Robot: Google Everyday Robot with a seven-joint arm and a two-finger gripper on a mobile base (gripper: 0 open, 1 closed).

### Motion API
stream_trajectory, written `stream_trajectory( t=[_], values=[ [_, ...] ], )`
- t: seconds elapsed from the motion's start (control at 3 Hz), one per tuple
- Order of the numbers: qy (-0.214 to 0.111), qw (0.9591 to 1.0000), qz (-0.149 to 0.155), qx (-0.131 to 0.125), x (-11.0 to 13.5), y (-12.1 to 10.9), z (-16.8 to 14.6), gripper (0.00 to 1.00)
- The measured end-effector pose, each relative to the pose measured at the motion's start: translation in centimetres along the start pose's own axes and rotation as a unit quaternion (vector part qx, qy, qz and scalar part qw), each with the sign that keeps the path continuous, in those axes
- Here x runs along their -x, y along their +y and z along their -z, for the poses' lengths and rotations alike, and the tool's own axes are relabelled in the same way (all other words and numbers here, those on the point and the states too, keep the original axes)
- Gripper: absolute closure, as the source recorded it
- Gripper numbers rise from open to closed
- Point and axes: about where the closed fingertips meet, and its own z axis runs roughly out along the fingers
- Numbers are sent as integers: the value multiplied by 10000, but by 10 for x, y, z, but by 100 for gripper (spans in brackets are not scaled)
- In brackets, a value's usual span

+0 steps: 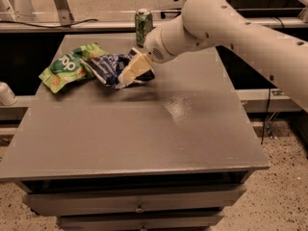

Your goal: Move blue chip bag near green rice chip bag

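The dark navy-blue chip bag [108, 67] lies crumpled on the grey table [139, 129] at the back left, its left end touching the bright green rice chip bag [68, 66]. The green bag lies flat further left, near the table's left edge. My gripper [130, 72] reaches in from the right on a white arm [231, 23] and sits at the blue bag's right end, its tan fingers [137, 66] over the foil.
A green drink can [144, 26] stands upright at the table's back edge, just behind my wrist. Drawers [139, 203] are below the table front. A metal frame and floor lie behind the table.
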Motion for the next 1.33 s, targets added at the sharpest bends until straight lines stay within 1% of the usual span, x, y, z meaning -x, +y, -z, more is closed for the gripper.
stream_trajectory(
  t=[0.33,0.67,1.0,1.33],
  values=[
    [-66,9999,52,-67,-8,1,43,0],
    [-144,9995,166,-236,-25,-14,111,0],
    [-265,9986,268,-366,-47,-28,185,0],
    [-344,9965,-61,-760,-77,-39,247,0]
  ],
)
